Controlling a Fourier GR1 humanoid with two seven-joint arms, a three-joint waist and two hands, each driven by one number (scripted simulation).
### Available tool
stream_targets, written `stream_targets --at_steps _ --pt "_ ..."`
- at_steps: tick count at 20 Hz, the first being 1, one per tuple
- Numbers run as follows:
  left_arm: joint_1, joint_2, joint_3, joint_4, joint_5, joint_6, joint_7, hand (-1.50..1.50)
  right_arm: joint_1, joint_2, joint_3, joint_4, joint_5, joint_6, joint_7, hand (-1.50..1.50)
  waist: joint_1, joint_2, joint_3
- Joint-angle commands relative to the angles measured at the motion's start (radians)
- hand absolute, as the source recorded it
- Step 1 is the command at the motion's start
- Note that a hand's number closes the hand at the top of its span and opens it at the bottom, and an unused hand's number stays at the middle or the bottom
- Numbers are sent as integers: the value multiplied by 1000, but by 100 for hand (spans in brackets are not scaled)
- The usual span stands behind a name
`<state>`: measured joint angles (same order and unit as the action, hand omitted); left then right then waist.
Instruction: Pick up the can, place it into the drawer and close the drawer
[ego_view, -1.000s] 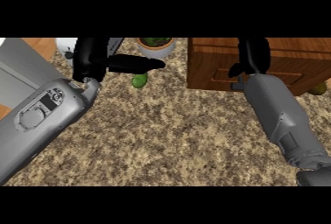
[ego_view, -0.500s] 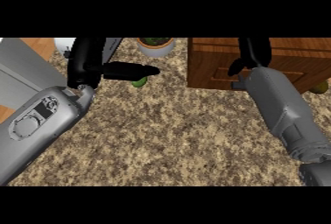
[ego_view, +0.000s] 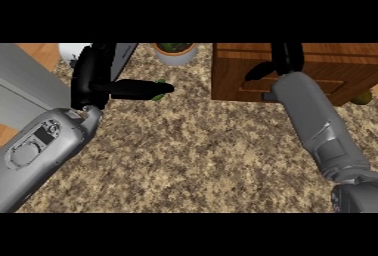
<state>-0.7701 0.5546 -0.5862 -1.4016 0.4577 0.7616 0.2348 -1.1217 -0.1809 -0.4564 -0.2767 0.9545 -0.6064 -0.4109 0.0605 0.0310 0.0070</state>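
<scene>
- The left hand shows at the counter's far left part, its fingers straight and pointing toward the far edge, its thumb stretched sideways toward the counter's middle.
- Under the thumb, just short of its tip, a small green thing lies on the speckled counter; most of it is hidden by the thumb, so I cannot tell whether it is the can or whether the thumb touches it.
- The right hand shows at the far right, over the top of the wooden drawer cabinet; only dark fingers reaching to the far edge and a thumb stuck out to the left can be seen, and I cannot tell whether they are spread or curled.
- A white pot with a green plant stands at the counter's far edge, between the two hands.
- A second green thing peeks out at the counter's right edge, beside the cabinet.
</scene>
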Motion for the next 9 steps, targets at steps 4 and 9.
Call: stream_targets --at_steps 4,9 --pt "61 22 31 -9 4 -16 -18 -150 -76 92 -192 -50 -250 115 -71 -150 -13 -21 -5" --pt "90 32 35 -85 -13 -7 14 -150 -93 39 -232 -30 -293 149 -86 -150 0 -17 -5"
